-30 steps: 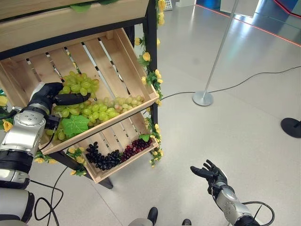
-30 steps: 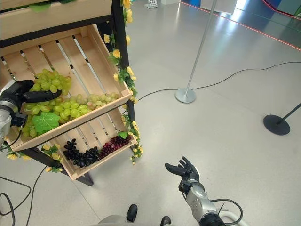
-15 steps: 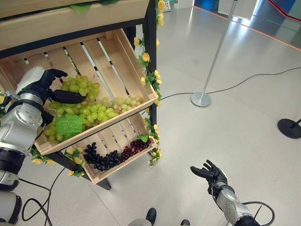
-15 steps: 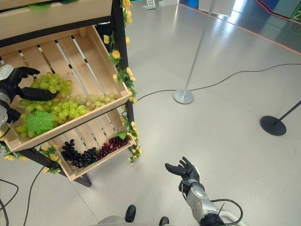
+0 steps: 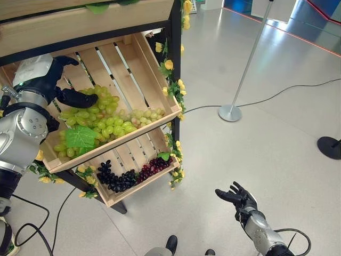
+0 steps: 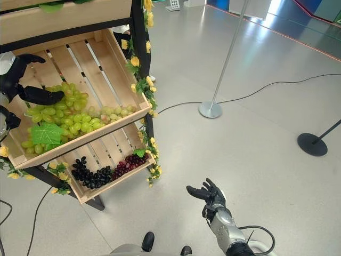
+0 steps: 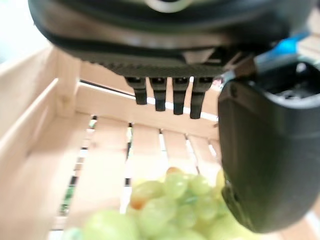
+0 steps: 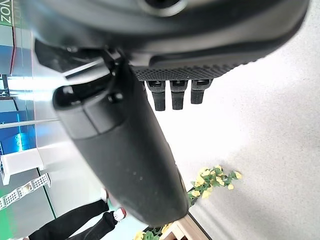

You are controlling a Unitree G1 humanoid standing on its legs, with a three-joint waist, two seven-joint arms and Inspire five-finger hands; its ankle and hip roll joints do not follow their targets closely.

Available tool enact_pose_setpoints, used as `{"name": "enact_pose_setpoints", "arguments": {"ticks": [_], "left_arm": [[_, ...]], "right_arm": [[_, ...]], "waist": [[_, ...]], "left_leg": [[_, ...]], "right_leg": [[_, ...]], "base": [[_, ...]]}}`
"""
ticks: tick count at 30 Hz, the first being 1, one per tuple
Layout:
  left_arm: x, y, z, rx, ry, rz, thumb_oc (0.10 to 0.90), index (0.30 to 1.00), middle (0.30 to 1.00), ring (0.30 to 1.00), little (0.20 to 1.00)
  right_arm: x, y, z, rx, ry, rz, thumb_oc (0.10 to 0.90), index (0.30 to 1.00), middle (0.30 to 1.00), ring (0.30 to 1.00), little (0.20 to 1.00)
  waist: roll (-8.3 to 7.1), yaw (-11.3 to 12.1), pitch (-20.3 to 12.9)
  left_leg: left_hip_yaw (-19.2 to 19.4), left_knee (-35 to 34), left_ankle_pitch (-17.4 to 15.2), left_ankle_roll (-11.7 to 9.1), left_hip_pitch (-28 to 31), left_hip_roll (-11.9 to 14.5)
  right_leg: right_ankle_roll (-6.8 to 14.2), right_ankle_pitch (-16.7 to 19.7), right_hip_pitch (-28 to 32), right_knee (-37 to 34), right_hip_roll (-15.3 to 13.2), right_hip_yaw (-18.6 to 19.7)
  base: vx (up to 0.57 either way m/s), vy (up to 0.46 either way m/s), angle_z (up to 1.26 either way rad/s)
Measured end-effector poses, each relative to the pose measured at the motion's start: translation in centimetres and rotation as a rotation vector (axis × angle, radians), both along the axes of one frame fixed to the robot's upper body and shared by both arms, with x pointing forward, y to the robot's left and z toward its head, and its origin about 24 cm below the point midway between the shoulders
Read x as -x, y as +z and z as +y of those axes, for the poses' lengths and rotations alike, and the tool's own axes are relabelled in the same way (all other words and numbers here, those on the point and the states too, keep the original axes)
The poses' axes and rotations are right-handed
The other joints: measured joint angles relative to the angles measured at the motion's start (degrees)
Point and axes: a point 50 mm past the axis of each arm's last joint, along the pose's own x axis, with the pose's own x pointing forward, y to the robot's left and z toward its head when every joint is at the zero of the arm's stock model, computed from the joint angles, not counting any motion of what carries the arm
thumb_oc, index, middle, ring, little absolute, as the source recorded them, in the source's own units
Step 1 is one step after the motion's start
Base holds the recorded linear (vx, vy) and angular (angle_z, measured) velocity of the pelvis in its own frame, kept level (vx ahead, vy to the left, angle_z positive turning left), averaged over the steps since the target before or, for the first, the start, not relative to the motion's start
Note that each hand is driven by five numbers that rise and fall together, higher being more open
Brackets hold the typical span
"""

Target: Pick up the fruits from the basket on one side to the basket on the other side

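Wooden slats of the upper crate [image 5: 120, 58] are now seen beneath the left hand [image 5: 53, 85], which has been raised off the green grapes [image 5: 101, 120] it lay on a second ago, its fingers spread and nothing held, so the pick appears not yet made. Two crates show their contents, one heap of green grapes above and dark grapes [image 5: 125, 178] in the lower crate [image 5: 136, 149], while the right hand [image 5: 238, 198] is held open, empty, low over the floor [image 5: 266, 149]

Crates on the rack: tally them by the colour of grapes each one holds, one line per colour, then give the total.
Green grapes: 1 crate
Dark grapes: 1 crate
Total: at least 3 crates, the top one's contents unseen
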Motion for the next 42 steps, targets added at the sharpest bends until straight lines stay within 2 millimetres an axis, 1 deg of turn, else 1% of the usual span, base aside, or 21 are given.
{"name": "enact_pose_setpoints", "arguments": {"ticks": [1,4,8,13,15,17,18,21,25,27,28,29,30,31,32,33,36,37,39,42], "left_arm": [[0.1,0.0,-0.2,0.032,-0.022,-0.011,0.8,0.9,0.9,0.9,0.9],[0.1,-0.5,-1.5,0.26,-0.134,-0.06,0.8,0.9,0.9,0.9,0.9],[-0.3,-1.8,-3.0,0.471,-0.244,-0.036,0.8,0.9,0.9,0.9,0.9],[-0.4,-3.5,-4.7,0.609,-0.346,0.03,0.8,0.9,0.9,0.9,0.9],[-0.5,-4.5,-5.8,0.732,-0.414,0.058,0.8,0.9,0.9,0.9,0.9],[-0.4,-5.2,-6.5,0.794,-0.454,0.082,0.8,0.9,0.9,0.9,0.9],[-0.4,-5.6,-6.8,0.818,-0.464,0.087,0.8,0.9,0.9,0.9,0.9],[-0.2,-7.8,-7.8,0.933,-0.488,0.133,0.8,0.9,0.9,0.9,0.9],[0.2,-9.5,-8.5,1.002,-0.496,0.157,0.8,0.9,0.9,0.9,0.9],[0.5,-10.1,-9.0,1.039,-0.513,0.16,0.8,0.9,0.9,0.9,0.9],[0.9,-10.5,-9.5,1.08,-0.546,0.167,0.8,0.9,0.9,0.9,0.9],[1.0,-10.6,-9.9,1.101,-0.569,0.174,0.8,0.9,0.9,0.9,0.9],[1.5,-11.0,-10.6,1.181,-0.623,0.178,0.8,0.9,0.9,0.9,0.9],[2.0,-11.2,-11.7,1.255,-0.692,0.177,0.8,0.9,0.9,0.9,0.9],[2.2,-11.3,-12.2,1.28,-0.723,0.186,0.8,0.9,0.9,0.9,0.9],[2.5,-11.6,-13.3,1.349,-0.785,0.186,0.8,0.9,0.9,0.9,0.9],[3.0,-11.6,-15.4,1.438,-0.919,0.205,0.8,0.9,0.9,0.9,0.9],[3.1,-11.6,-15.7,1.441,-0.934,0.209,0.8,0.9,0.9,0.9,0.9],[3.4,-11.5,-16.0,1.442,-0.975,0.218,0.8,0.9,0.9,0.9,0.9],[3.7,-11.8,-16.1,1.475,-1.002,0.231,0.8,0.9,0.9,0.9,0.9]], "right_arm": [[0.0,0.0,0.0,0.0,0.001,0.001,0.8,0.9,0.9,0.9,0.9],[0.1,-0.1,0.1,-0.003,0.001,0.005,0.8,0.9,0.9,0.9,0.9],[0.2,-0.2,0.3,-0.007,0.001,0.006,0.8,0.9,0.9,0.9,0.9],[0.1,-0.2,0.4,-0.009,0.001,0.005,0.8,0.9,0.9,0.9,0.9],[0.2,-0.3,0.4,-0.01,-0.002,0.013,0.8,0.9,0.9,0.9,0.9],[0.3,-0.4,0.5,-0.015,-0.002,0.016,0.8,0.9,0.9,0.9,0.9],[0.3,-0.5,0.6,-0.016,-0.003,0.019,0.8,0.9,0.9,0.9,0.9],[0.5,-0.7,0.7,-0.02,-0.006,0.031,0.8,0.9,0.9,0.9,0.9],[0.6,-0.7,0.6,-0.017,-0.008,0.033,0.8,0.9,0.9,0.9,0.9],[0.6,-0.7,0.7,-0.019,-0.008,0.032,0.8,0.9,0.9,0.9,0.9],[0.6,-0.8,0.6,-0.019,-0.01,0.033,0.8,0.9,0.9,0.9,0.9],[0.6,-0.8,0.6,-0.019,-0.011,0.034,0.8,0.9,0.9,0.9,0.9],[0.6,-0.8,0.6,-0.021,-0.013,0.033,0.8,0.9,0.9,0.9,0.9],[0.6,-0.8,0.6,-0.023,-0.017,0.032,0.8,0.9,0.9,0.9,0.9],[0.6,-0.8,0.7,-0.025,-0.019,0.031,0.8,0.9,0.9,0.9,0.9],[0.6,-0.8,0.6,-0.032,-0.032,0.03,0.8,0.9,0.9,0.9,0.9],[0.7,-0.8,0.7,-0.036,-0.033,0.031,0.8,0.9,0.9,0.9,0.9],[0.7,-0.8,0.8,-0.037,-0.033,0.031,0.8,0.9,0.9,0.9,0.9],[0.6,-0.7,0.8,-0.037,-0.032,0.027,0.8,0.9,0.9,0.9,0.9],[0.8,-0.8,0.7,-0.036,-0.035,0.032,0.8,0.9,0.9,0.9,0.9]], "waist": [[0.0,0.0,0.0],[0.04,0.11,-0.02],[0.06,0.62,-0.03],[0.07,1.0,-0.03],[0.13,1.17,-0.07],[0.3,1.12,-0.17],[0.39,1.13,-0.23],[0.71,1.03,-0.42],[0.72,0.94,-0.43],[0.71,0.98,-0.43],[0.71,0.99,-0.43],[0.71,1.09,-0.42],[0.69,1.1,-0.42],[0.69,1.15,-0.42],[0.67,1.11,-0.42],[0.68,1.03,-0.42],[0.62,0.73,-0.43],[0.62,0.61,-0.43],[0.62,-0.52,-0.43],[0.61,-0.91,-0.43]], "left_leg": [[0.0,0.0,0.0,0.0,0.0,0.0],[-0.02,0.01,0.0,0.0,0.03,0.02],[0.0,0.01,0.0,0.0,0.05,0.03],[0.0,0.18,0.0,-0.01,0.09,0.03],[0.0,0.35,0.01,-0.01,0.11,0.04],[0.05,0.35,0.01,-0.01,0.2,0.03],[0.06,0.35,0.01,-0.01,0.2,0.02],[0.09,0.36,0.01,-0.01,0.35,0.07],[0.2,0.36,0.01,-0.01,0.61,0.11],[0.26,0.36,0.01,-0.01,0.61,0.1],[0.3,0.35,0.01,-0.01,0.62,0.1],[0.26,0.36,0.01,-0.01,0.61,0.1],[0.29,0.36,0.01,0.0,0.64,0.08],[0.27,0.35,0.01,0.0,0.63,0.08],[0.28,0.37,0.01,0.0,0.66,0.08],[0.35,0.36,0.01,0.0,0.77,0.07],[0.55,0.35,0.01,0.0,1.09,0.16],[0.59,0.35,0.0,0.01,1.15,0.18],[0.81,0.35,-0.03,0.04,1.33,0.24],[1.99,0.26,-0.31,0.19,1.63,0.41]], "right_leg": [[0.0,0.0,0.0,0.0,0.0,0.0],[0.0,0.0,0.01,0.0,0.02,0.0],[-0.01,0.0,0.02,0.0,0.02,0.02],[0.0,0.0,0.01,-0.01,0.02,0.03],[-0.01,0.0,0.03,-0.01,0.02,0.03],[0.0,0.01,0.06,-0.01,0.01,0.07],[0.0,0.01,0.07,-0.01,0.0,0.07],[0.0,0.01,0.08,-0.01,0.03,0.09],[0.0,0.01,0.08,-0.01,0.04,0.15],[0.0,0.01,0.09,-0.01,0.02,0.16],[0.0,0.01,0.09,-0.01,0.01,0.2],[0.0,0.01,0.09,-0.01,0.02,0.18],[0.01,0.01,0.1,-0.01,0.0,0.21],[0.01,0.02,0.11,-0.01,0.01,0.21],[0.01,0.02,0.11,0.0,0.01,0.22],[0.03,0.03,0.2,0.0,0.0,0.29],[0.03,0.04,0.44,0.0,0.06,0.44],[0.03,0.04,0.48,0.0,0.07,0.48],[0.03,0.04,0.57,0.0,0.11,0.65],[0.02,0.04,0.56,-0.01,0.17,1.81]], "base": [[0.0,0.0,0.0],[0.0,0.0,0.0],[0.0,0.0,0.0],[0.0,0.0,0.0],[0.0,0.0,0.0],[0.0,0.0,0.0],[0.0,0.0,0.0],[0.0,0.0,0.0],[0.0,0.004,-0.01],[0.0,0.0,0.0],[0.0,0.0,0.0],[0.0,0.0,0.0],[0.0,0.0,0.0],[0.0,0.0,0.0],[0.0,0.0,0.0],[0.0,0.0,0.0],[0.01,0.02,-0.04],[0.01,0.01,-0.04],[0.01,0.009,-0.06],[0.01,0.017,-0.19]]}}
